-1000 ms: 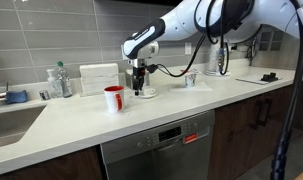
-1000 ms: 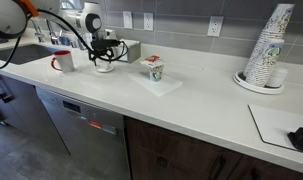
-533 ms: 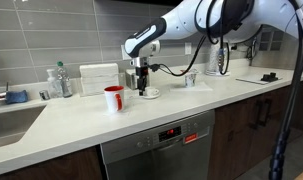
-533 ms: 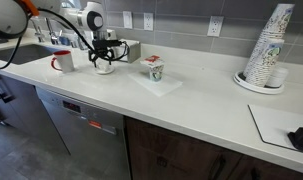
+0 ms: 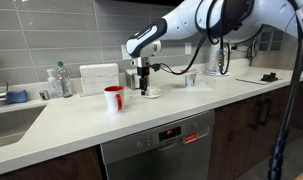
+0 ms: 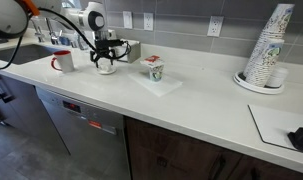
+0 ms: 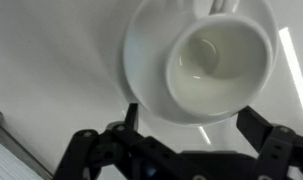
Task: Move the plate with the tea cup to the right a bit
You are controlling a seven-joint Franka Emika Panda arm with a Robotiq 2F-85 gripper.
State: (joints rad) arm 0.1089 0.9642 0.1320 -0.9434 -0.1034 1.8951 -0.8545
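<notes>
A white plate [image 7: 144,62] with a white tea cup [image 7: 217,58] on it fills the wrist view, standing on the white counter. My gripper [image 7: 194,118] is right over it, its two fingers spread wide and straddling the plate's near rim, touching or almost touching it on both sides. In both exterior views the gripper [image 5: 144,86] [image 6: 106,58] points straight down onto the plate [image 5: 152,94] [image 6: 107,70] and hides part of the cup.
A red mug [image 5: 113,98] [image 6: 63,61] stands close beside the plate. A patterned paper cup [image 5: 190,79] [image 6: 152,68] sits on a napkin farther along. A white box [image 5: 99,78], bottles, a sink [image 5: 6,120] and a stack of cups [image 6: 266,45] are also there.
The gripper and the plate with the cup have slid a little along the counter, away from the red mug and towards the paper cup.
</notes>
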